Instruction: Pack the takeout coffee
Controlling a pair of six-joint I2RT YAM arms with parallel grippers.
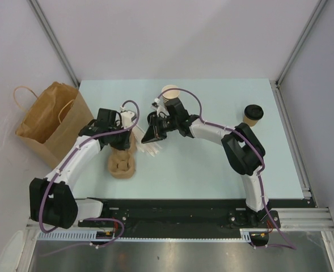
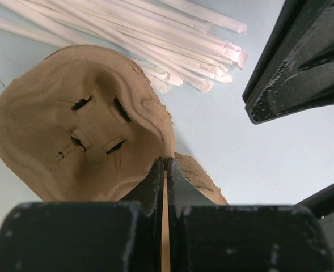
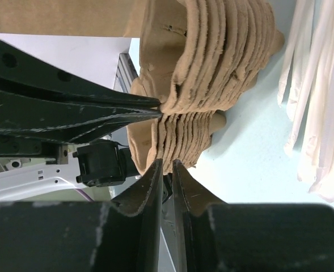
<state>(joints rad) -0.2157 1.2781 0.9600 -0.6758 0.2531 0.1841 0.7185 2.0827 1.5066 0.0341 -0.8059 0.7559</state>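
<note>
One takeout coffee [image 1: 253, 113], a tan cup with a black lid, stands alone at the right of the table, far from both grippers. A stack of brown pulp cup carriers [image 1: 123, 163] lies left of centre. My left gripper [image 2: 165, 165] is shut on the rim of the top carrier [image 2: 81, 124]. My right gripper [image 3: 165, 164] comes in from the right, its jaws nearly together, holding nothing, over the straws beside the carrier stack [image 3: 212, 68]. From above, the left gripper [image 1: 131, 135] and the right gripper [image 1: 146, 136] are a little apart near the stack's far end.
A large brown paper bag [image 1: 50, 116] stands open at the table's left edge. White wrapped straws [image 1: 151, 149] lie just right of the carriers. A stack of lidless tan cups [image 1: 169, 92] stands behind the right gripper.
</note>
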